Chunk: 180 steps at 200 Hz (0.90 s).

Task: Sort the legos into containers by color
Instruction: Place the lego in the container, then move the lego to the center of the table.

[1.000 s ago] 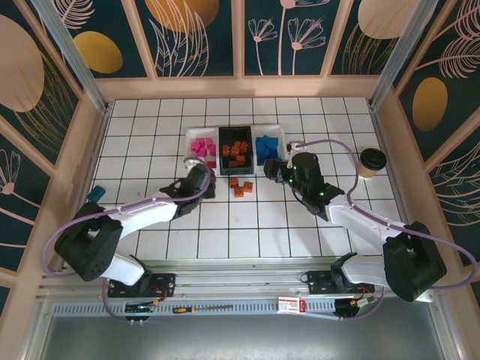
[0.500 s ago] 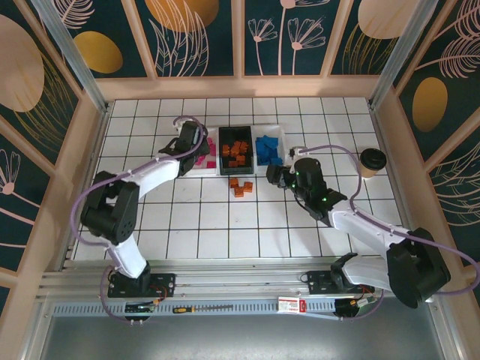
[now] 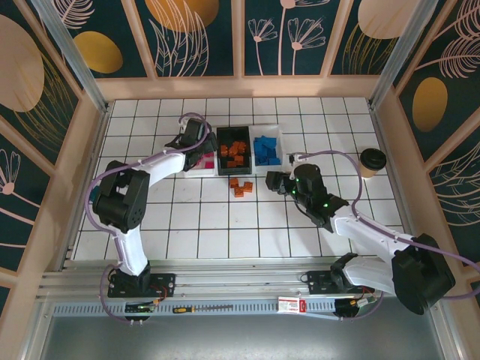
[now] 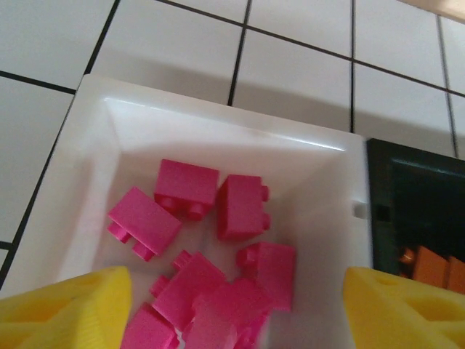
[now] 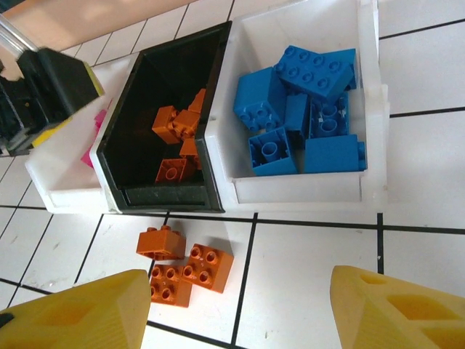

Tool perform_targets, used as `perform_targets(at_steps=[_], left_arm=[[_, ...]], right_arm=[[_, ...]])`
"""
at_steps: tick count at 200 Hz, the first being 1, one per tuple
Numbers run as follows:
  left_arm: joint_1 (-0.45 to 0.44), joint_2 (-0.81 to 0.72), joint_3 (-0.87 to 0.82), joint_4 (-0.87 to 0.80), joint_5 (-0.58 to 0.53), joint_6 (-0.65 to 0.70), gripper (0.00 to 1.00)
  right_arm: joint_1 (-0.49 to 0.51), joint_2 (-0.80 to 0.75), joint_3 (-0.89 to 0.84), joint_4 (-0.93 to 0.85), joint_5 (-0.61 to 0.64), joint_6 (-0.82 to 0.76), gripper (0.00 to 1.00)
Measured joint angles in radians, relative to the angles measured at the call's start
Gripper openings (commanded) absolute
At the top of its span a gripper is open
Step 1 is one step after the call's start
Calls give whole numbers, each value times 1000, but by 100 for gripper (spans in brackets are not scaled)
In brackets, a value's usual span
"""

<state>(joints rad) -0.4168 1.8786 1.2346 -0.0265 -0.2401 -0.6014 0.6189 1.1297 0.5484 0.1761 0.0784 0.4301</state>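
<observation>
Three orange legos (image 5: 205, 266) — loose, just ahead of the right gripper (image 5: 236, 320)

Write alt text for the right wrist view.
Three orange bricks lie loose on the tiled table, just outside a black tray holding more orange ones. Beside it, a white tray holds blue bricks; the jaws of the right gripper stand open.

Pink bricks (image 4: 240, 207) in a white tray (image 4: 218, 145), orange bricks (image 5: 178, 123) in a black tray (image 5: 156, 196), blue bricks (image 5: 312, 73) in a second white tray (image 5: 290, 190).
</observation>
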Motion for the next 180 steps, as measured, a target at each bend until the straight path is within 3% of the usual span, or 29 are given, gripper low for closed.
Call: perform_targets(at_steps=[47,93,138,180], left_arm=[[0,-268,-138,31,77,-15,99],[-56,-529,-344,93,110,-28,99],[-136,-650,-577,128,132,-49,99],[-145,-740,-766,164,158,-107,99]], right_arm=[[25,1,0,1,0,4,67],[57,61,0,16,-1,8,68],[95,181,4,53,-19,14,67],[129,324,62,79,-26,15,67]])
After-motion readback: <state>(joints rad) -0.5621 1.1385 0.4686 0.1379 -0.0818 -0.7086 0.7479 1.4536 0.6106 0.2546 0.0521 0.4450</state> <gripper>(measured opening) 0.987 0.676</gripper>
